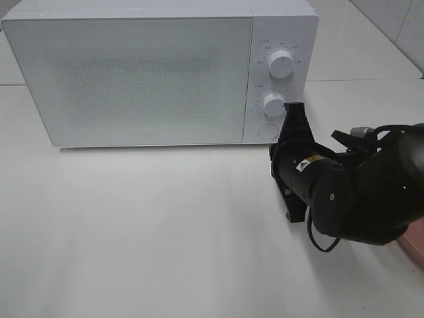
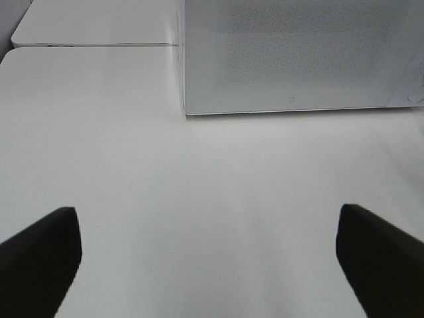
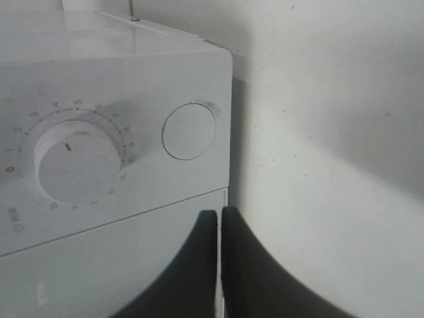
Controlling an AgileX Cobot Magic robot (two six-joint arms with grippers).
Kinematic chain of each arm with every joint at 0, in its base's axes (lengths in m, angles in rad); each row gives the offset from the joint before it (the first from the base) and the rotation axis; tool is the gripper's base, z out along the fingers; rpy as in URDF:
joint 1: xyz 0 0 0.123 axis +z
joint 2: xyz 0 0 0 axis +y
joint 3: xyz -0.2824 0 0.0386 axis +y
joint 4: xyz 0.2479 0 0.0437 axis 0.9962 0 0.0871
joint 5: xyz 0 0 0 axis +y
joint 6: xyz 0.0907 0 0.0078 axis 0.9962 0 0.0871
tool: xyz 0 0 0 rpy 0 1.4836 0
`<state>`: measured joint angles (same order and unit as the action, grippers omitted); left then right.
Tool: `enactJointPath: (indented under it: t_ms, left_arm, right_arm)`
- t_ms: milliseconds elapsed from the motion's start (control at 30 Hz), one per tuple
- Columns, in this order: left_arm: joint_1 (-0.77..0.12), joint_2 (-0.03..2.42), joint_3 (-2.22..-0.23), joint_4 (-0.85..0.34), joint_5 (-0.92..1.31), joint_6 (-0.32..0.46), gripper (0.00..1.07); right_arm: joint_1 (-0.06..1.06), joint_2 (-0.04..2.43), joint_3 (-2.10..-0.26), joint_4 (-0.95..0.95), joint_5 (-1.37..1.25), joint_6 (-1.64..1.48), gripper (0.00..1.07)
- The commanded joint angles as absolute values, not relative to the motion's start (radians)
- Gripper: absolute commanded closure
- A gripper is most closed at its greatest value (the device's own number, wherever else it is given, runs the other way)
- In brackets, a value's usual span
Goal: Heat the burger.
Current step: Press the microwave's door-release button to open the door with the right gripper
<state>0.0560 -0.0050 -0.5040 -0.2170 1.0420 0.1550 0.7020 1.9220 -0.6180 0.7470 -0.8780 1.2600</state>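
Pincer (image 3: 220, 217) — closed, by 0–10 dial (image 3: 78, 164)

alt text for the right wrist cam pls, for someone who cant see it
The right claw, its two dark fingers closed together, points at the front of a white microwave, its tips close to the seam between door and control panel. Just beyond them are a numbered dial and a round white button.

surface: white table (image 1: 165, 232) | carries: white microwave (image 1: 132, 73), door closed | pink plate (image 1: 414, 248) at edge
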Motion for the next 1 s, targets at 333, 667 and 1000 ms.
enactJointPath:
  t_ms: [333, 667, 1000]
  left_arm:
    - [0.051, -0.025, -0.504, -0.22, 1.039, 0.152, 0.07]
    - [0.051, -0.025, -0.504, -0.219, 1.039, 0.152, 0.07]
    - [0.051, -0.025, -0.504, -0.219, 1.039, 0.152, 0.07]
  right_arm:
    - [0.612, 1.998, -0.729, 0.656, -0.825, 1.277, 1.07]
    - [0.58, 2.057, -0.82, 0.621, -0.786, 1.3, 1.07]
    - [0.58, 2.105, -0.853, 0.656, -0.812, 1.305, 1.07]
